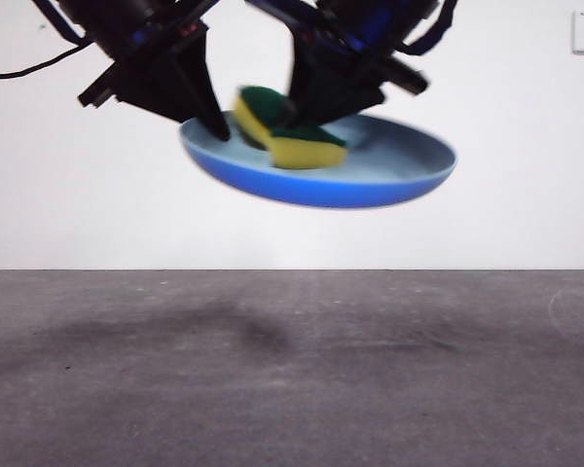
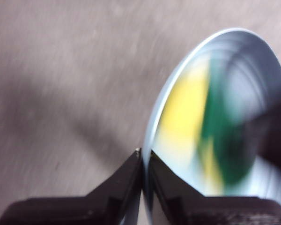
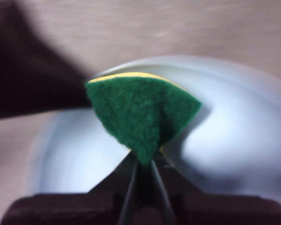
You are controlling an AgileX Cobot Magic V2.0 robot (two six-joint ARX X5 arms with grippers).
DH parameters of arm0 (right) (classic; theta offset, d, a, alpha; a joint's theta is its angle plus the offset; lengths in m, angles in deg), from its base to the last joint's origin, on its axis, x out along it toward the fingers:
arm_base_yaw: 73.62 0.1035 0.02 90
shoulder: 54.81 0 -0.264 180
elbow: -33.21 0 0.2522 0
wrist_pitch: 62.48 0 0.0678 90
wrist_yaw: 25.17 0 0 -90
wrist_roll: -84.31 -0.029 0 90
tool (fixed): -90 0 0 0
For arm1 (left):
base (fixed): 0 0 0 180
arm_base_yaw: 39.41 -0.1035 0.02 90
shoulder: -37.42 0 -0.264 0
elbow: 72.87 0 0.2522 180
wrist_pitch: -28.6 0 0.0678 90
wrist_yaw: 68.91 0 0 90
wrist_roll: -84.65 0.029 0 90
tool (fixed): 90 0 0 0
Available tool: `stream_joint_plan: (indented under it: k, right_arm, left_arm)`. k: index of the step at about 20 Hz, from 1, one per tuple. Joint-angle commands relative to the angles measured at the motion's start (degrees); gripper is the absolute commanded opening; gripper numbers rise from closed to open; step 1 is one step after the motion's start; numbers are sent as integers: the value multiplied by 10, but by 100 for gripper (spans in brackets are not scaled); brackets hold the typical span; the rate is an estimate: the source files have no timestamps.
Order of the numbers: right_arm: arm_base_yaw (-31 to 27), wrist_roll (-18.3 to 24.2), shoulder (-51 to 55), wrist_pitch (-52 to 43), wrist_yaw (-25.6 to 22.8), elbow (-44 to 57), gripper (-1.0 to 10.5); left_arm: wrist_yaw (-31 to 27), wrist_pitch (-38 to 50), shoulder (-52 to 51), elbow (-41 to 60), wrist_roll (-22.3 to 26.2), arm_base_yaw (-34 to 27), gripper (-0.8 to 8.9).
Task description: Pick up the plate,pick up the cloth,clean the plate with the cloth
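While the plate (image 1: 370, 175) hangs well above the table (image 1: 292, 370), tilted and caught by its rim alone, the likeliest failure is that it slips or swings loose. The left gripper (image 2: 144, 157) has its two jaws pinched together on that thin edge, and in the front view the hold sits at one side of the plate, so most of the dish hangs out past the grip. Any downward push on the far part would lever it against that small contact. The right gripper (image 3: 144, 164) is clamped on the sponge (image 1: 287, 131), jaws close together on the bunched middle of it, green scouring face toward the wrist camera and yellow foam showing at the edge. In the front view the sponge rests inside the plate, near the held side, yellow underside against the blue surface. Because it is held only by a pinch at its middle, I judge it could twist or pull free if dragged hard, and a stroke that runs too far might carry it off the low rim. The plate holds nothing but the sponge; no food or water is visible, though both wrist views are blurred.
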Motion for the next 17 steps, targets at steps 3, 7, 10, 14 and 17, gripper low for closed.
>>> stream_joint_plan:
  k: [3, 7, 10, 14, 17]
  right_arm:
    - [4, -3, -17, 123, 21, 5, -16]
    - [2, 4, -13, 236, -167, 5, -16]
    - [2, 4, -12, 210, -350, 5, -16]
    - [2, 4, -10, 108, -379, 5, -16]
    - [2, 4, -10, 23, -341, 5, -16]
  left_arm:
    - [18, 60, -1, -1, -54, 2, -8]
    - [18, 38, -1, 0, -49, 2, -8]
    - [20, 3, -1, -1, -29, 3, -8]
    - [39, -17, -1, -1, -11, 4, -8]
    - [67, -18, -1, 0, 2, 4, -8]
